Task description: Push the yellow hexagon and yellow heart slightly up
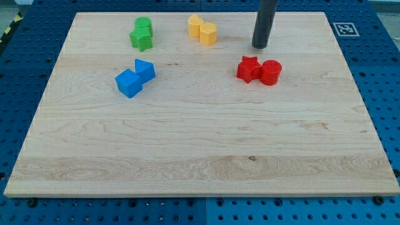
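The yellow hexagon (208, 34) and the yellow heart (195, 25) sit touching each other near the view's top, left of centre-right. My tip (260, 46) rests on the board to the right of the yellow pair, some way apart from them, and just above the red blocks. The rod rises out of the view's top.
A red star (249, 69) and a red cylinder (271, 72) touch just below my tip. Two green blocks (142, 34) sit at the upper left. Two blue blocks (135, 78) lie below them. The wooden board (200, 156) ends close above the yellow pair.
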Action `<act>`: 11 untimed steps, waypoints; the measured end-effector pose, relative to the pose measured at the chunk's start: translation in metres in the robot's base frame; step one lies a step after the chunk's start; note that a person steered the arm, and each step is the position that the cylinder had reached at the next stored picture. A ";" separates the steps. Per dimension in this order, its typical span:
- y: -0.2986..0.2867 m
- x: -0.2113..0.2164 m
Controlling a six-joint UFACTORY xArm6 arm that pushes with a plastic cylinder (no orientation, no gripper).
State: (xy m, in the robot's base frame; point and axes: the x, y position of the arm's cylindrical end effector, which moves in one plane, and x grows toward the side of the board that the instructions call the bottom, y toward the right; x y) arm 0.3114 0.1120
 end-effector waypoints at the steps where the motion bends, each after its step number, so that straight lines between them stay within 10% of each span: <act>1: -0.052 0.003; 11: -0.108 -0.021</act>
